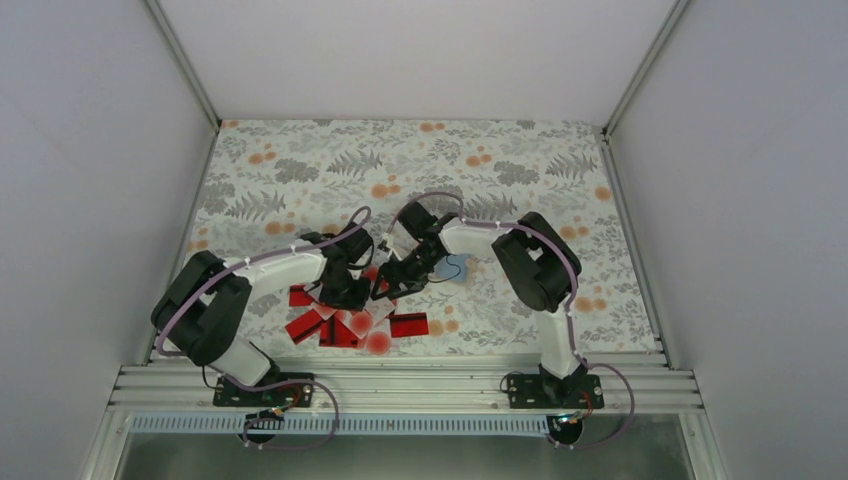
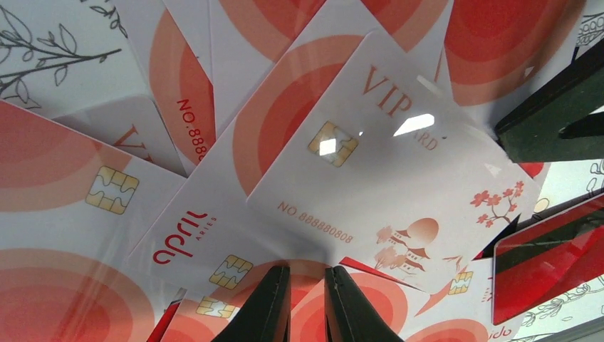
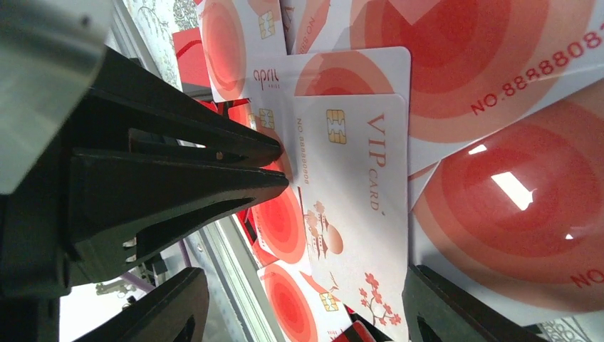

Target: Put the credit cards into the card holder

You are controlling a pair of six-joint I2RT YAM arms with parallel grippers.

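The credit cards (image 1: 340, 325) lie in a loose overlapping heap near the table's front, red ones and white ones with red discs. A white VIP card (image 2: 399, 164) tops the heap. My left gripper (image 2: 308, 269) is shut, nothing between its fingers, tips against that card's near edge. In the right wrist view the VIP card (image 3: 349, 214) has its end between the wide fingers of my right gripper (image 3: 306, 274), which is open. The left fingers (image 3: 214, 146) meet the card's side there. The blue-grey card holder (image 1: 452, 268) lies just right of both grippers, partly under the right wrist.
A leaf-patterned cloth (image 1: 300, 170) covers the table. The aluminium rail (image 1: 400, 385) runs along the near edge, just in front of the heap. White walls close in the left, right and far sides. The two arms crowd together over the cards.
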